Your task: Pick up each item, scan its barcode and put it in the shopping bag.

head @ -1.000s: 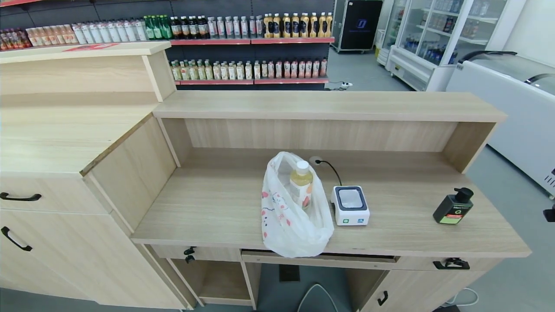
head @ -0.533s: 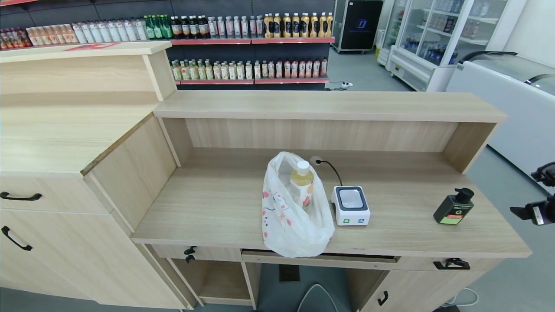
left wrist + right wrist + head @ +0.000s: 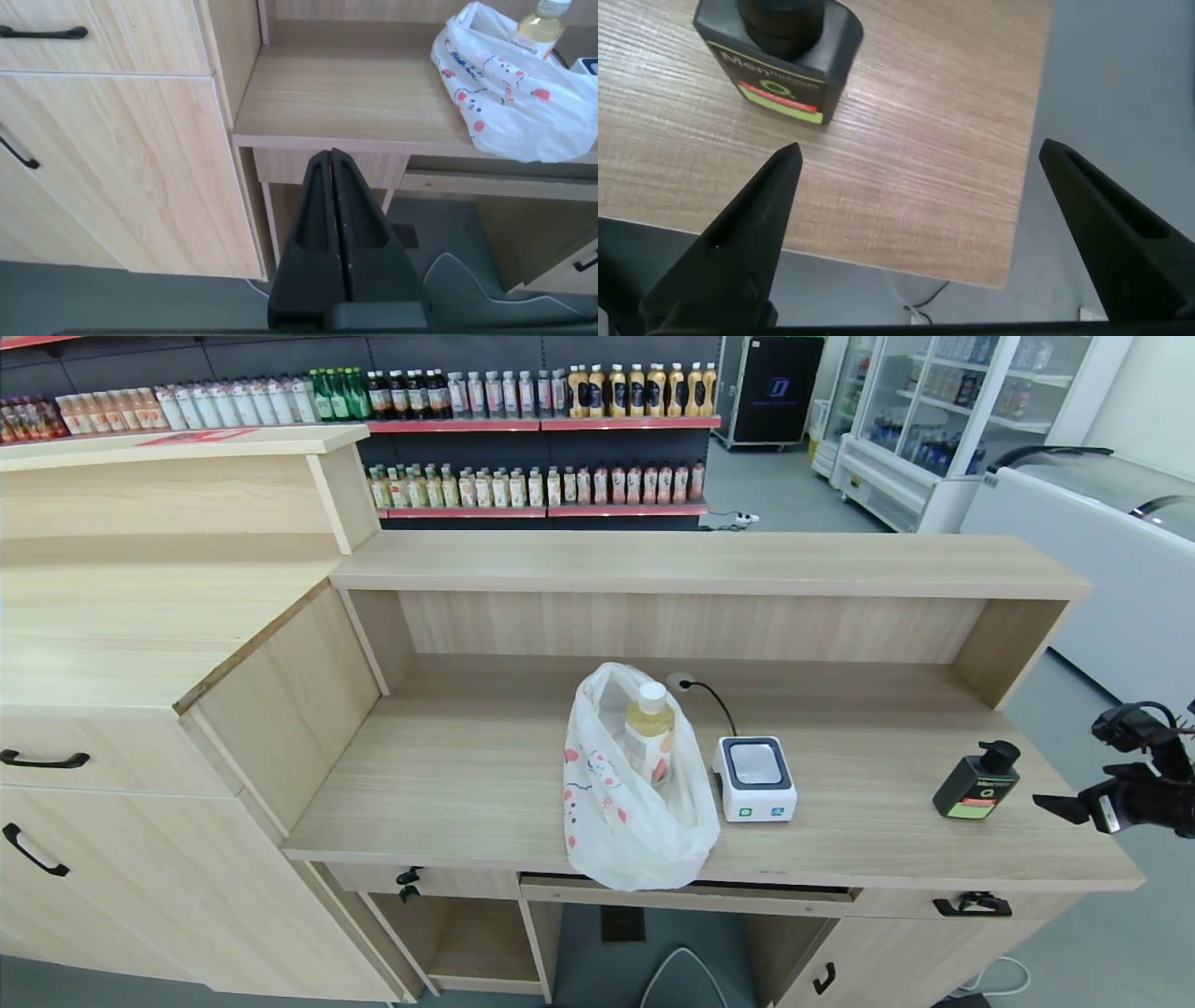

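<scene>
Right claw (image 3: 920,159) slid in, spread wide, 3 o'clock of pump bottle (image 3: 976,782).
Left claw (image 3: 334,163) clenched; shopping bag (image 3: 607,812) half-hides a drink (image 3: 648,733).

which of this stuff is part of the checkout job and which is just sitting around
Job: shopping bag, drink bottle standing in it, scanner, black pump bottle, open right gripper near it.
Just there: counter, drink shelves behind, glass fridges, chest freezer.

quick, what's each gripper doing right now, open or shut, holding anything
Left gripper: shut, holding nothing.
Right gripper: open, holding nothing, just short of the black pump bottle.
</scene>
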Robot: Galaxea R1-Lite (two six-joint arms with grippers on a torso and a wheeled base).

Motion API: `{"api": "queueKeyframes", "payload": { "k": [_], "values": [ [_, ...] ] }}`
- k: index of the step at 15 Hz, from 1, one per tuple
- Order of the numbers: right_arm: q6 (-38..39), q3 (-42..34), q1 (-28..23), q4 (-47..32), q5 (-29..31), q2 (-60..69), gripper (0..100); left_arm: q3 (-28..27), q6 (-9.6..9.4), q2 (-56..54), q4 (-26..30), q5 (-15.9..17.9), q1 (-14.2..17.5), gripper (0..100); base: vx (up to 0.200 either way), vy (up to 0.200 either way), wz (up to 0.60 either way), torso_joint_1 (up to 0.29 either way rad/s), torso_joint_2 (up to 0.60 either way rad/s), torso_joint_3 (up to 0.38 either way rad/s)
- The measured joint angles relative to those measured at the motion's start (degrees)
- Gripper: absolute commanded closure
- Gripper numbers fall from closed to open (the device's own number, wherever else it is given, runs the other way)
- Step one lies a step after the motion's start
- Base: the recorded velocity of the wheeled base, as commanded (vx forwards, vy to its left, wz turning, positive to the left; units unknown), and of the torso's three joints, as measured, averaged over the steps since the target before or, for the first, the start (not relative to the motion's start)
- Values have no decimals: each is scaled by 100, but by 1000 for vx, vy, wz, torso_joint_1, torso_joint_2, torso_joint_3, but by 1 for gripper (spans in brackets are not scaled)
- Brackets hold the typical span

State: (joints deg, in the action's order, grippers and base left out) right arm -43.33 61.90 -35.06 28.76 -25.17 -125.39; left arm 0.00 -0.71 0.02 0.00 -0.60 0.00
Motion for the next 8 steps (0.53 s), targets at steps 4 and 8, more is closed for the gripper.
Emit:
{"api": "queueKeyframes", "payload": {
  "k": [4,8],
  "values": [
    [-451,193,193,0,-118,-208,0,0,0,0,0,2,0,100,0,0,0,0,0,0],
    [-482,260,400,22,-158,-363,0,0,0,-2,0,0,0,100,0,0,0,0,0,0]
  ]
}}
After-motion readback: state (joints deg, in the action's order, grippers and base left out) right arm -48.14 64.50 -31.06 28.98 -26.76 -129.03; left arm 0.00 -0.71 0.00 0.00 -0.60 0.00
